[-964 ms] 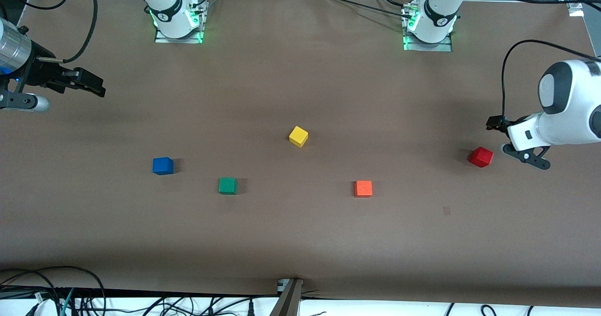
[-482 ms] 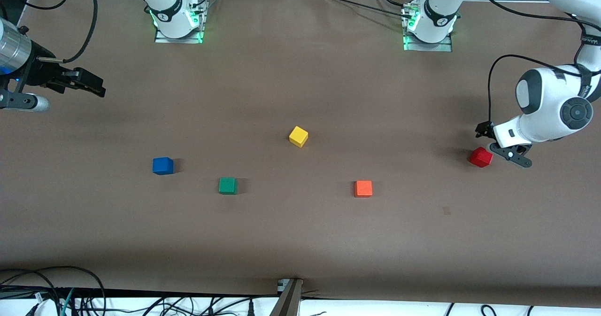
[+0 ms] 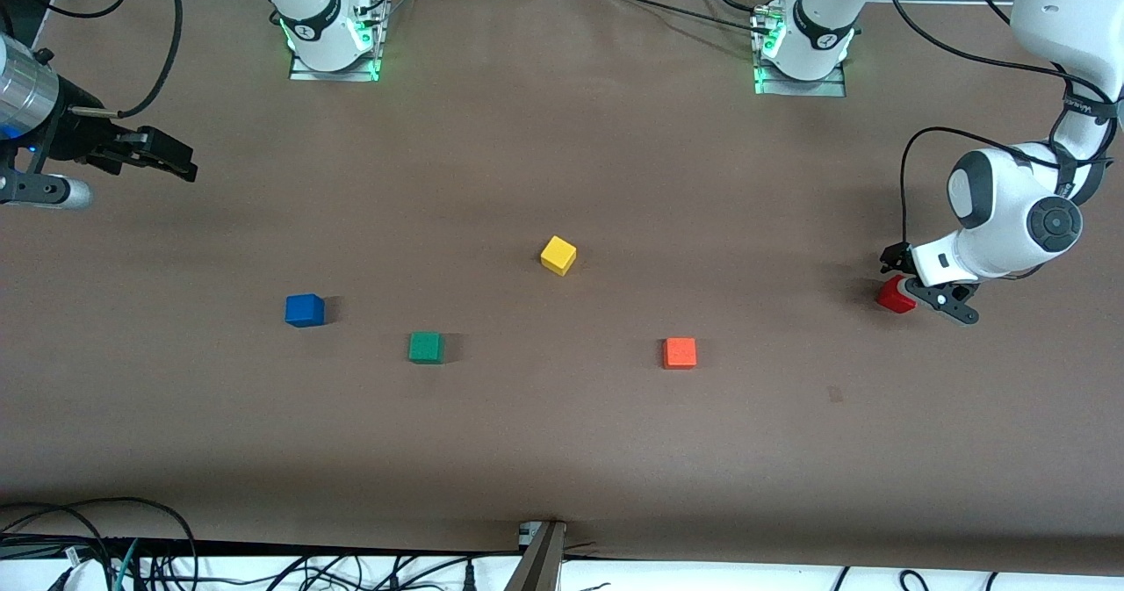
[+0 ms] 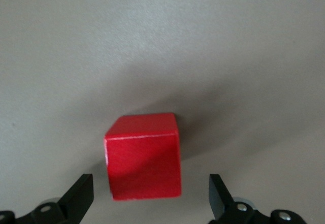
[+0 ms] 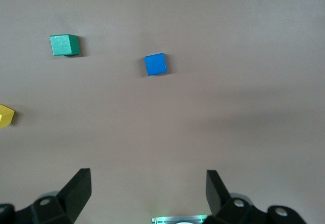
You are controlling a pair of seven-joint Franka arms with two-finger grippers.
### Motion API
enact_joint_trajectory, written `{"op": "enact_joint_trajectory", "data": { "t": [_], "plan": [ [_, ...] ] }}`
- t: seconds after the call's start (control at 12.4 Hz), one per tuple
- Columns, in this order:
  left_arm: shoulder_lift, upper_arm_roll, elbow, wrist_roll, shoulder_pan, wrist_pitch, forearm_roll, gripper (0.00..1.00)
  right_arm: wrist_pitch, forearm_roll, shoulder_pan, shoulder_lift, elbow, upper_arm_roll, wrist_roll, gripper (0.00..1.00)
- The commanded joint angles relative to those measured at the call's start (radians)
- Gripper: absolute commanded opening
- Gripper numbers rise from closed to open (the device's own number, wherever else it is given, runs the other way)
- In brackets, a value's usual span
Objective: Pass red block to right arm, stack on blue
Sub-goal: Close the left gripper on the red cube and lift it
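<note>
Brown table (image 3: 562,450), matte cover, 5 cubes directly on it, all well apart. Red block (image 3: 894,296) at the left arm's end. Orange cube (image 3: 680,353) nearer the front camera than the red one, toward the middle. Yellow cube (image 3: 558,255) mid-table, turned at an angle. Green cube (image 3: 426,347) and blue (image 3: 305,310) toward the right arm's end. 2 arm bases bolted along the top edge.

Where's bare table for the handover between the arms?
Bare tabletop runs between the yellow block and the arm bases, and again nearer the camera than the green block and orange block. It is tight only at the red block, under the open left gripper.
</note>
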Motion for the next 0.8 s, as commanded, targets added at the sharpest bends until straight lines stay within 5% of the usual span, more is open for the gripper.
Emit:
{"op": "enact_joint_trajectory", "data": {
  "t": [0.0, 0.16, 0.24, 0.48, 0.56, 0.72],
  "plan": [
    [0.031, -0.013, 0.026, 0.035, 0.011, 0.030, -0.025, 1.00, -0.011, 0.002, -0.003, 0.007, 0.020, 0.001, -0.001, 1.00],
    [0.044, -0.013, 0.030, 0.036, 0.011, 0.030, -0.043, 1.00, -0.011, 0.002, -0.003, 0.007, 0.020, 0.001, -0.001, 1.00],
    [0.045, -0.013, 0.032, 0.036, 0.009, 0.030, -0.054, 0.86, -0.011, 0.002, -0.003, 0.007, 0.020, 0.001, -0.001, 1.00],
    [0.045, -0.015, 0.032, 0.038, 0.000, 0.022, -0.083, 0.15, -0.011, 0.002, -0.003, 0.007, 0.020, 0.001, -0.001, 1.00],
    [0.044, -0.022, 0.032, 0.038, 0.000, 0.018, -0.083, 0.00, -0.011, 0.002, -0.003, 0.007, 0.020, 0.001, -0.001, 1.00],
    [0.032, -0.030, 0.034, 0.041, 0.006, 0.009, -0.083, 0.00, -0.011, 0.002, -0.003, 0.007, 0.020, 0.001, -0.001, 1.00]
  ]
}}
